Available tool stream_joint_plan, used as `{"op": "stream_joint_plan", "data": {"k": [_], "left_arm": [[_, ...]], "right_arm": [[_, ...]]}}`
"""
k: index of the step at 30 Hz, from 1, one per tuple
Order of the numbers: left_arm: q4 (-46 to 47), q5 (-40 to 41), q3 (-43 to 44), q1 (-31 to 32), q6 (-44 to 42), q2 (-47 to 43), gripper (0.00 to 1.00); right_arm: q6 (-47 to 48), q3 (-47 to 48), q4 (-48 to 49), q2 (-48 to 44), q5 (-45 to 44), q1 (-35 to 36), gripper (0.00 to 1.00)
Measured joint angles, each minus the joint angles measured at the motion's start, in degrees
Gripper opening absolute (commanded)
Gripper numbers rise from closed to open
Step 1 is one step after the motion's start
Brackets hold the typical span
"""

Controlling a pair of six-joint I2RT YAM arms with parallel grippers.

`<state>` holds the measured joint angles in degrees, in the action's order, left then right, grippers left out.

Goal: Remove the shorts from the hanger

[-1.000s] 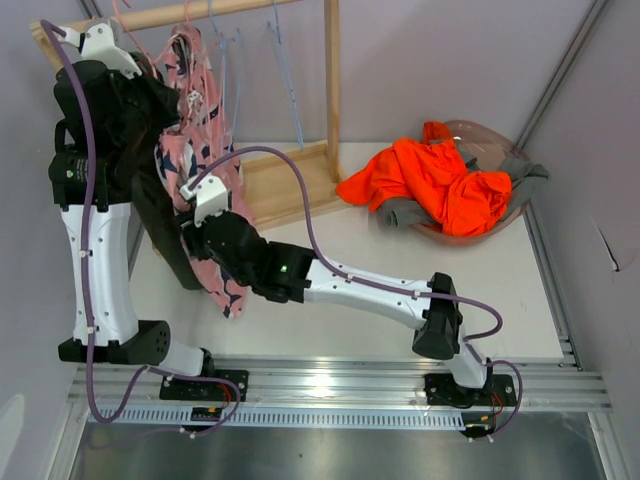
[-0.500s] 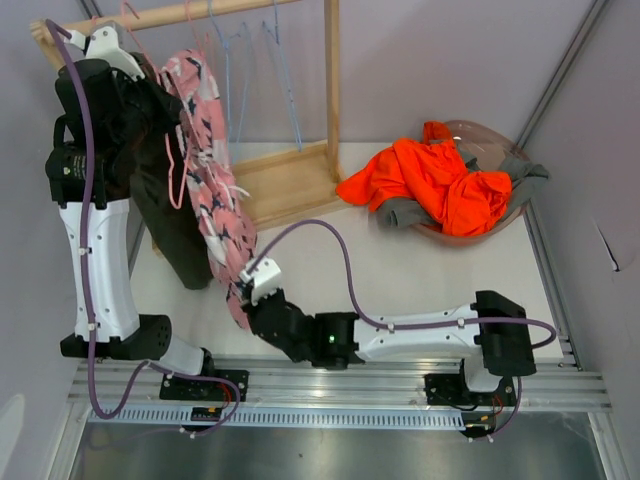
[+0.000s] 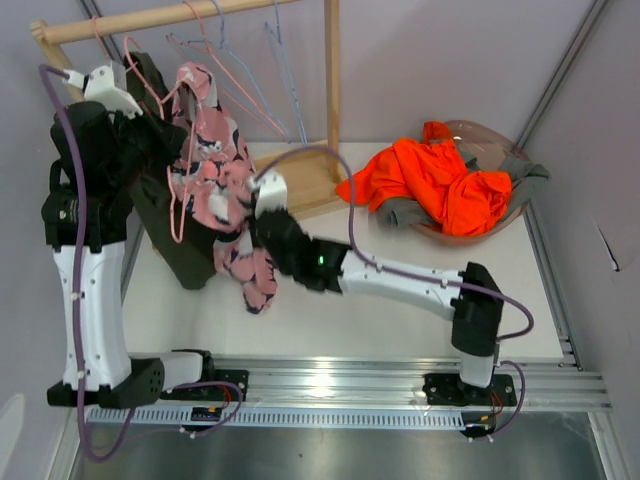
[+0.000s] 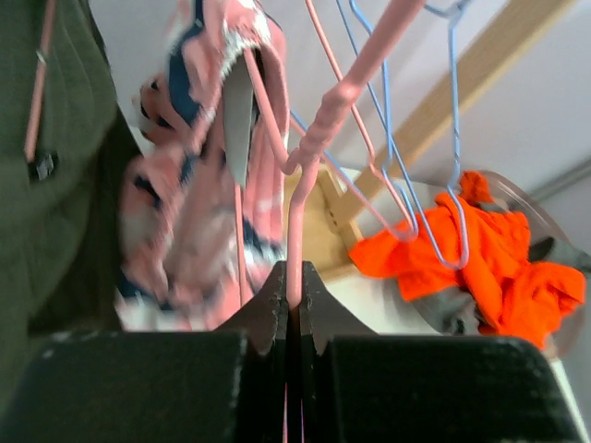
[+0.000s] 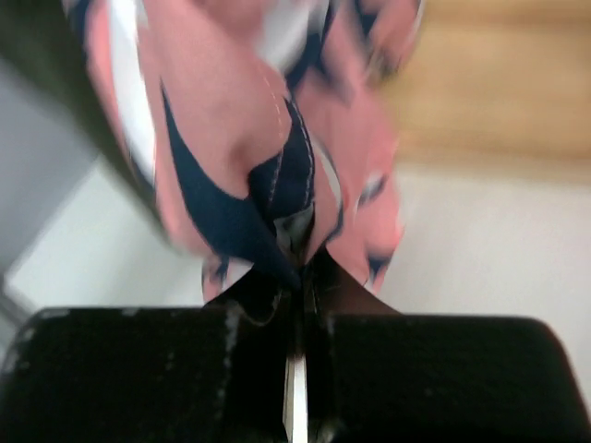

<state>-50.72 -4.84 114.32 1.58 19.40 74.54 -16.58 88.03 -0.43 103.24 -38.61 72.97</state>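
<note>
The pink shorts with navy and white pattern hang bunched from a pink wire hanger by the wooden rack. My left gripper is shut on the hanger wire, seen between its closed jaws in the left wrist view. My right gripper is shut on a fold of the pink shorts. The dark olive shorts hang behind them at the left. Two orange shorts and the grey pair lie in a clear bowl at the right.
The wooden rack has a top rod, a post and a base. Blue and pink bare hangers hang from the rod. A metal rail runs along the near edge.
My right gripper pulled the pink shorts down toward the near edge, then swung back up toward the rack base with them. The hanger tilted and my left arm shifted slightly.
</note>
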Motion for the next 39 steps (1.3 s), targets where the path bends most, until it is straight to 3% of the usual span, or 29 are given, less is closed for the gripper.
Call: {"op": "stream_joint_plan", "data": {"k": [6, 8, 11, 15, 19, 23, 26, 32, 39], "left_arm": [[-1.7, -2.51, -6.58, 1.05, 2.23, -8.76, 0.0], [-3.1, -2.36, -5.44, 1.22, 2.16, -9.31, 0.0], [-5.35, -1.33, -2.16, 1.31, 2.01, -8.41, 0.0], [-6.43, -2.54, 0.44, 1.31, 2.54, -7.41, 0.0], [-2.93, -12.57, -4.48, 2.12, 5.44, -9.66, 0.0], [0.57, -23.15, -12.44, 5.05, 9.92, -13.14, 0.0], [2.19, -26.36, -17.38, 7.32, 12.44, -16.0, 0.0], [2.8, -24.79, -30.1, 10.19, 13.57, -25.9, 0.0], [-0.11, -15.23, -48.0, 11.21, 9.25, -30.42, 0.0]], "right_arm": [[4.66, 34.91, -9.94, 13.33, 7.48, -15.04, 0.0], [5.22, 41.0, -12.15, 14.86, 8.11, -17.29, 0.0], [5.53, 36.81, -11.85, 11.3, 8.04, -17.0, 0.0], [4.24, 15.32, -9.03, 0.26, 8.02, -14.12, 0.0], [2.78, 7.41, -10.25, -3.78, 8.35, -16.04, 0.0], [3.15, 7.89, -11.04, -6.05, 8.35, -22.84, 0.0], [4.13, 12.92, -12.13, -6.27, 8.31, -27.32, 0.0], [7.3, 24.74, -12.15, -5.46, 8.41, -28.79, 0.0], [9.27, 24.9, -11.02, -5.49, 8.13, -29.09, 0.0]]}}
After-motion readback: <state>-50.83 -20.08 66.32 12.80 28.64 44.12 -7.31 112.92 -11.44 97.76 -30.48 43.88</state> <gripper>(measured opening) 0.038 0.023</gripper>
